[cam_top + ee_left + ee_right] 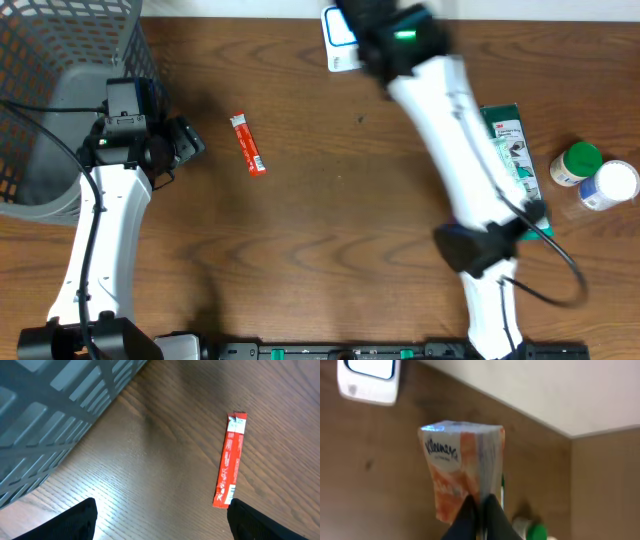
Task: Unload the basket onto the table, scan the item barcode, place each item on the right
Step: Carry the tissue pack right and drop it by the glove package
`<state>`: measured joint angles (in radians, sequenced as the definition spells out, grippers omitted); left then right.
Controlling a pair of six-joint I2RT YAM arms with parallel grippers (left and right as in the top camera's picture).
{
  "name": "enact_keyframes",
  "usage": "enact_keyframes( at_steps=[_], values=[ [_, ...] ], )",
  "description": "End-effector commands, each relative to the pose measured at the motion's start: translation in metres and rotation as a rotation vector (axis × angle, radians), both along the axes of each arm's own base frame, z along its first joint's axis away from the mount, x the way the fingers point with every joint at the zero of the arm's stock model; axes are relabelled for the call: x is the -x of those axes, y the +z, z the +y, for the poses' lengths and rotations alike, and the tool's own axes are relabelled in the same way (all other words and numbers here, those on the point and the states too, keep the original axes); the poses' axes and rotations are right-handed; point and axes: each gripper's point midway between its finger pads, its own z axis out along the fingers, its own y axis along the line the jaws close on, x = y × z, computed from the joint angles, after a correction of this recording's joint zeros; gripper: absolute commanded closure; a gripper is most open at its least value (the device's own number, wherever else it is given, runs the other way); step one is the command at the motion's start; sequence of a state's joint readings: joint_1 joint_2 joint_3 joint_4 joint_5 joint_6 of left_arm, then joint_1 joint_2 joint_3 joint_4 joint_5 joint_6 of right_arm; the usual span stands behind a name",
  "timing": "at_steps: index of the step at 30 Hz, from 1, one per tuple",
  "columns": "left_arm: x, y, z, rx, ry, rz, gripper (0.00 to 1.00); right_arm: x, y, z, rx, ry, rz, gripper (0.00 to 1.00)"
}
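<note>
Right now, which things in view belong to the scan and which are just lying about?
In the job:
Kleenex pack, held in the right fingers
white device with the blue screen, likely the scanner

Lying about:
red sachet
green box
green-capped bottle
white-capped bottle
mesh basket

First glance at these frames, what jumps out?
The right hand pinches a Kleenex tissue pack at the table's far edge, beside the white scanner. A red sachet lies alone left of centre, near the open left hand and grey mesh basket.
</note>
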<state>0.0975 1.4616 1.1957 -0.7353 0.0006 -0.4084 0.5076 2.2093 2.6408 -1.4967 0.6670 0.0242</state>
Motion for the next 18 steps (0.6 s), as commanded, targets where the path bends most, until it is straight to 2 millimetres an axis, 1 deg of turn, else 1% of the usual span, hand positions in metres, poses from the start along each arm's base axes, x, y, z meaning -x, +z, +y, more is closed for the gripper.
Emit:
enact_keyframes(
  at_steps=[1,4,7,8,10,11,12,13,14,15,18],
  values=[
    [0.000,0.006,0.005,-0.009,0.022,-0.015,0.16,0.022,-0.001,-0.025,-0.185,-0.030,0.111,0.99],
    [0.000,0.006,0.005,-0.009,0.022,-0.015,0.16,0.038,-0.008,-0.058,-0.216,-0.093,0.204,0.99],
    [0.000,0.006,0.005,-0.009,0.022,-0.015,0.16,0.035,-0.017,-0.080,-0.288,-0.142,0.239,0.99],
    [0.000,0.006,0.005,-0.009,0.022,-0.015,0.16,0.034,-0.024,-0.090,-0.305,-0.167,0.260,0.99],
    [0.000,0.006,0.005,-0.009,0.022,-0.015,0.16,0.036,-0.041,-0.119,-0.300,-0.243,0.310,0.99],
    [0.000,0.006,0.005,-0.009,0.022,-0.015,0.16,0.038,-0.048,-0.128,-0.297,-0.267,0.332,0.99],
    [0.000,0.006,0.005,-0.009,0.022,-0.015,0.16,0.041,-0.057,-0.138,-0.292,-0.296,0.364,0.99],
    [0.000,0.006,0.005,-0.009,0.022,-0.015,0.16,0.047,-0.073,-0.151,-0.284,-0.335,0.415,0.99],
    [0.000,0.006,0.005,-0.009,0.022,-0.015,0.16,0.051,-0.083,-0.159,-0.279,-0.360,0.451,0.99],
    [0.000,0.006,0.005,-0.009,0.022,-0.015,0.16,0.061,-0.104,-0.175,-0.271,-0.407,0.519,0.99],
    [0.000,0.006,0.005,-0.009,0.022,-0.015,0.16,0.078,-0.143,-0.199,-0.266,-0.484,0.625,0.99]
  ],
)
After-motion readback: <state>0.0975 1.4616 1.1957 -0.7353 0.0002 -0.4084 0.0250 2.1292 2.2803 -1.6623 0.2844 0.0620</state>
